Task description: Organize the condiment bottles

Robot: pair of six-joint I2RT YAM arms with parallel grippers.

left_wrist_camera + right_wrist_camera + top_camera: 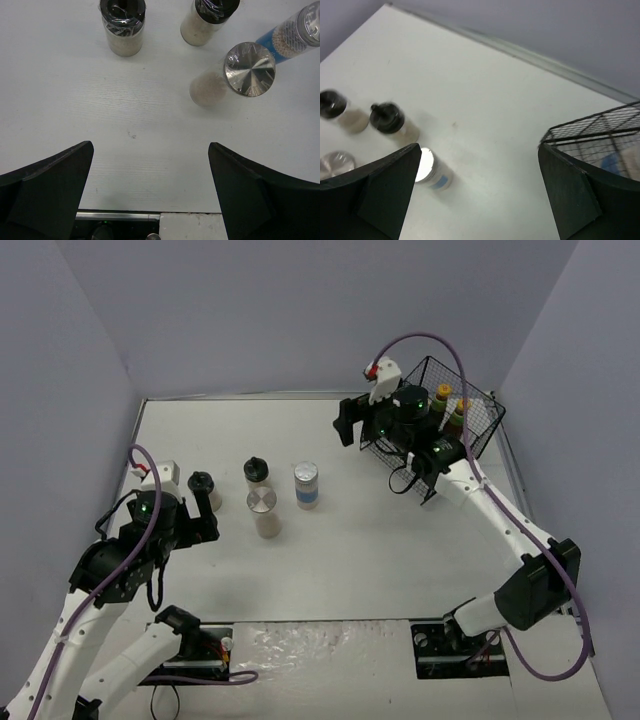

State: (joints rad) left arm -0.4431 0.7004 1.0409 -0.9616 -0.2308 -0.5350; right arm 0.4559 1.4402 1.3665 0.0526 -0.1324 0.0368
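Observation:
Two black-capped shakers (pixel 203 485) (pixel 257 472), a silver-lidded jar (pixel 263 510) and a blue-labelled silver-lidded jar (pixel 306 483) stand in a group left of centre. They also show in the left wrist view: shakers (pixel 122 25) (pixel 207 17), silver jar (pixel 248 70), blue-labelled jar (pixel 295 32). Two yellow-capped dark bottles (pixel 443 392) (pixel 460 405) stand in the black wire basket (pixel 480 430). My left gripper (pixel 200 525) (pixel 150 190) is open and empty, just on the near side of the group. My right gripper (pixel 360 428) (pixel 477 190) is open and empty, beside the basket's left edge (pixel 600 130). The third silver-lidded jar is hidden.
The basket sits at the back right near the wall. Grey walls close in the table on three sides. The arm mounts (pixel 190 645) stand at the near edge. In the right wrist view a blue patch (pixel 615 162) shows inside the basket; I cannot tell what it is.

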